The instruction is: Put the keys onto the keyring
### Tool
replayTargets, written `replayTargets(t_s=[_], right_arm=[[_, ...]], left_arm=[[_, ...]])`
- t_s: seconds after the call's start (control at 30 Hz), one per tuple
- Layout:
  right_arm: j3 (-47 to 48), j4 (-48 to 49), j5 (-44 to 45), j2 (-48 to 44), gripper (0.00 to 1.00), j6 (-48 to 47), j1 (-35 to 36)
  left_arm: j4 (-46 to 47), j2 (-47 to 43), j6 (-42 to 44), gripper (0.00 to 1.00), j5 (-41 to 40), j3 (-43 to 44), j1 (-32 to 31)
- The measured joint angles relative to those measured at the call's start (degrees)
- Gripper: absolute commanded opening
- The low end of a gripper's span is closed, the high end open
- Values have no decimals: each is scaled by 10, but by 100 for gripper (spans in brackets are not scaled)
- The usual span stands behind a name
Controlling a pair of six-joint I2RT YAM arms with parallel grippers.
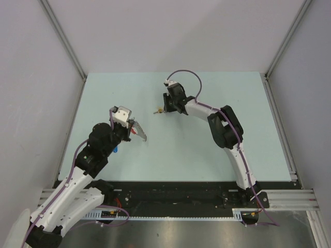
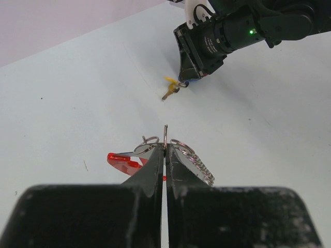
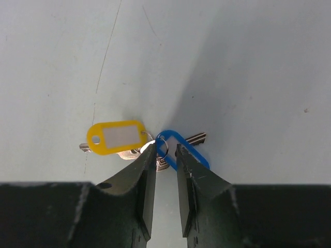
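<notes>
Lying flat on the pale green table [image 1: 207,155], just above centre in the overhead view: the keys [image 3: 132,154], a small bunch of silver metal blades joined to a yellow plastic tag [image 3: 116,137] and a blue plastic loop [image 3: 190,151]. Straddled by the right gripper [image 3: 165,150], fingers apart with a narrow gap, a thin wire ring [image 3: 161,140] between the tips; no firm clamp visible.

Lower left of centre in that view: the keyring [image 2: 194,157], silvery chain with a curved red plastic tag [image 2: 121,160], pinched between the pressed-together fingers of the left gripper [image 2: 165,147].

Likely trouble: nipping only the thin wire ring or one edge of the blue plastic loop, then dropping the bunch on lifting, or shoving it sideways across the smooth table. Later, a twisted or swinging bunch, hard to line up with so slim a ring.

Orientation, right wrist view: long axis of the bunch running left to right, yellow plastic tag toward the left with a blade tip poking out beyond it, blue plastic loop slanting lower right, a second blade tip aimed right. In the left wrist view: one ring of the keyring standing edge-on, pointing up the frame toward the keys; chain trailing lower right, red tag out to the left.
</notes>
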Motion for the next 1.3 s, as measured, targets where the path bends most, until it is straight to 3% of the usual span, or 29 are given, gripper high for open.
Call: replayTargets(t_s=[0.27, 0.53, 0.73, 1.0, 1.17, 1.3], right_arm=[[13, -9, -1, 8, 0, 0, -2], [-88, 7, -4, -56, 0, -31, -4], [-196, -54, 7, -153, 0, -86, -4], [-287, -102, 96, -255, 0, -157, 35], [-363, -56, 107, -331, 0, -179, 67], [-460, 45, 94, -402, 0, -179, 66]], left_arm=[[0, 1, 0, 0, 4, 0, 0], [0, 1, 0, 0, 6, -1, 0], [0, 0, 0, 0, 11, -1, 0], [0, -8, 0, 0, 24, -1, 0], [0, -20, 0, 1, 24, -1, 0], [0, -29, 0, 0, 24, -1, 0]])
